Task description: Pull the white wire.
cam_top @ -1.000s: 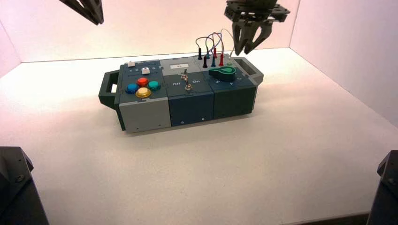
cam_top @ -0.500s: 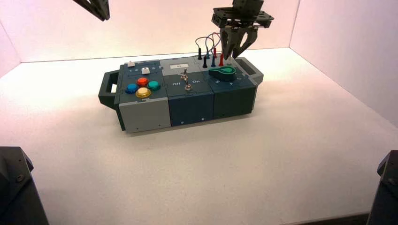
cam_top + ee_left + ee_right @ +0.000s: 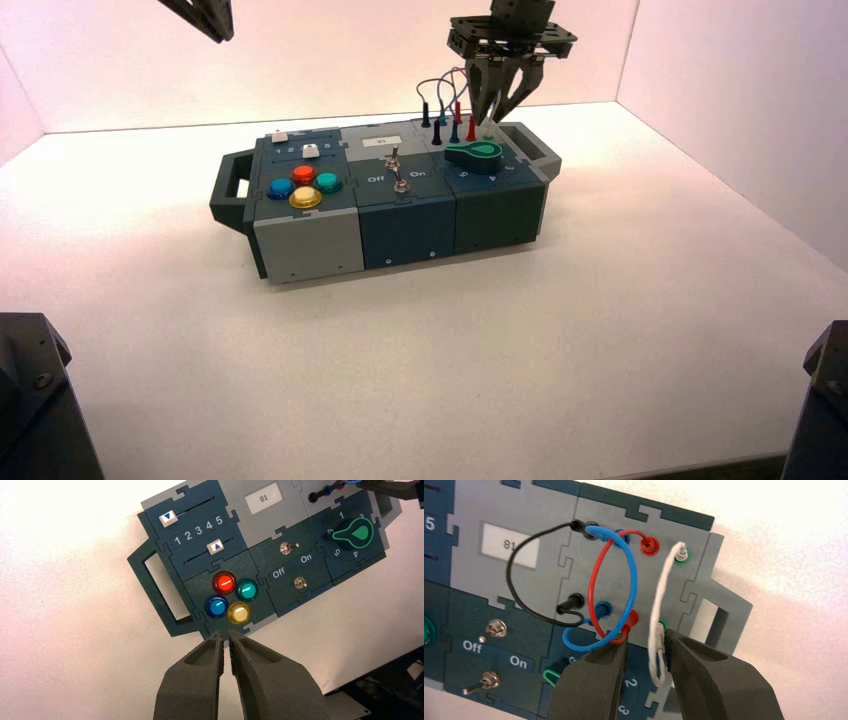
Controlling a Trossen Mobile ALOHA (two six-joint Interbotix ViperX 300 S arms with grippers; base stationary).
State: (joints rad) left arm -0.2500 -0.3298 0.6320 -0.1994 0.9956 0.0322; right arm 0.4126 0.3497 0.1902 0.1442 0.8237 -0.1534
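The white wire [image 3: 664, 587] arches between two green sockets at the box's right end, beside the red [image 3: 596, 587], blue [image 3: 633, 580] and black [image 3: 510, 575] wires. Its loop hangs between the fingers of my right gripper [image 3: 644, 645]. That gripper is open, and one finger [image 3: 689, 655] lies close against the wire. In the high view the right gripper [image 3: 497, 108] hovers over the wire cluster at the box's far right corner. My left gripper [image 3: 225, 639] is shut and empty. It is parked high above the box's left side [image 3: 205, 18].
The box [image 3: 400, 215] stands mid-table with handles at both ends. It bears four coloured buttons [image 3: 304, 186], two toggle switches [image 3: 398, 170] marked Off and On, a green knob [image 3: 474, 154] and two sliders [image 3: 195, 530]. White walls stand behind and to the right.
My right gripper has moved left and a little down over the wires, so its fingers now straddle the white wire. The left arm shifted slightly right early on, then stayed still.
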